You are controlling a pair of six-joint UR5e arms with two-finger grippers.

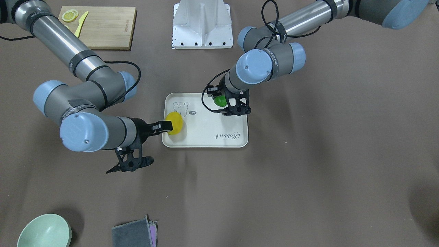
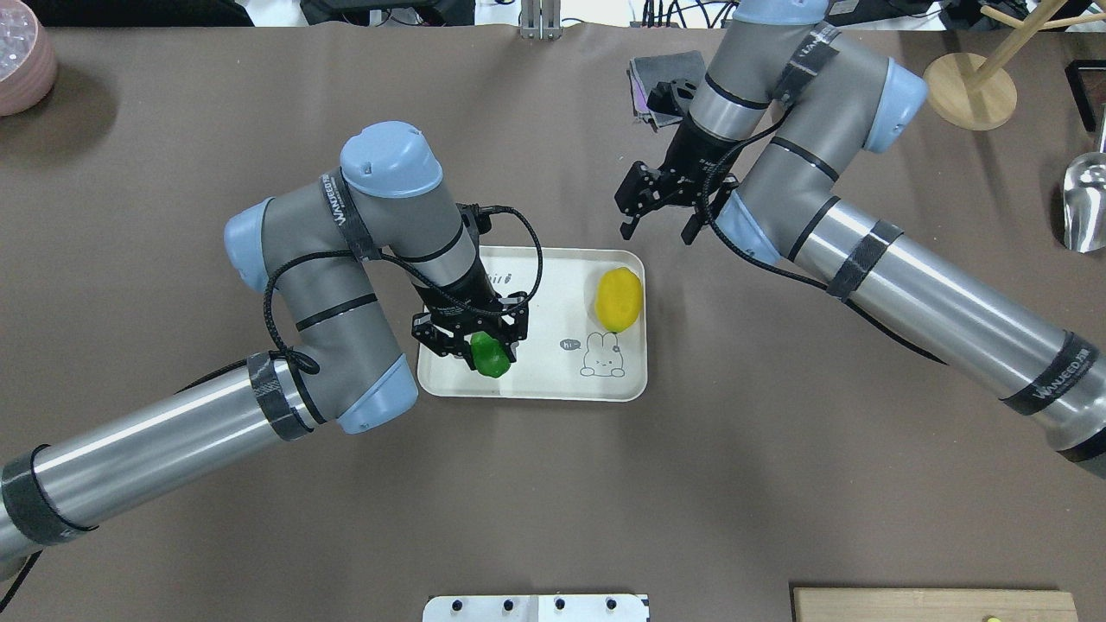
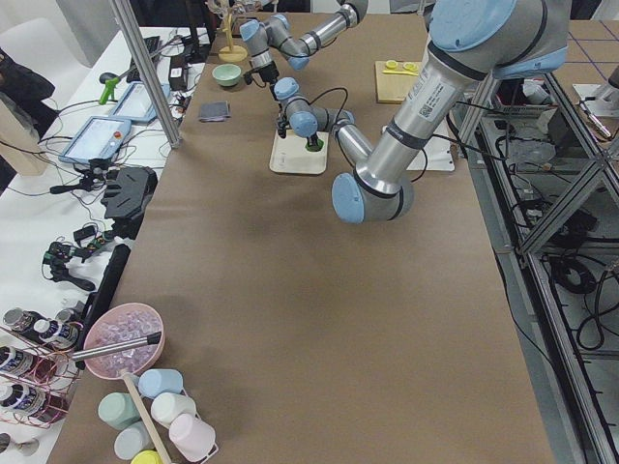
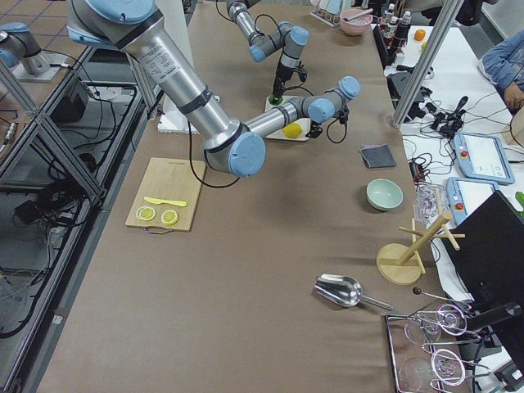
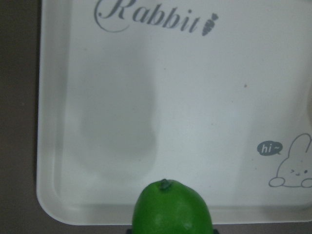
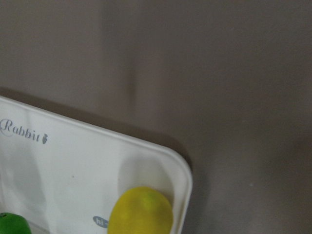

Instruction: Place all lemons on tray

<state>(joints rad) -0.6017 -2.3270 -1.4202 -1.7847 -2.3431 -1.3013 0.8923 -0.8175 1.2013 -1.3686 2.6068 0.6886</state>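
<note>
The cream tray with a rabbit drawing lies mid-table; it also shows in the front view. The yellow lemon lies on the tray near its right edge, also in the front view and the right wrist view. My left gripper is shut on the green lemon and holds it just over the tray's near left corner; the lemon also shows in the front view and the left wrist view. My right gripper is open and empty, above the table just beyond the tray's far right corner.
A wooden cutting board with lemon slices and a yellow knife lies by the robot's right. A green bowl and folded cloths lie at the far edge. A wooden stand and a metal scoop stand far right.
</note>
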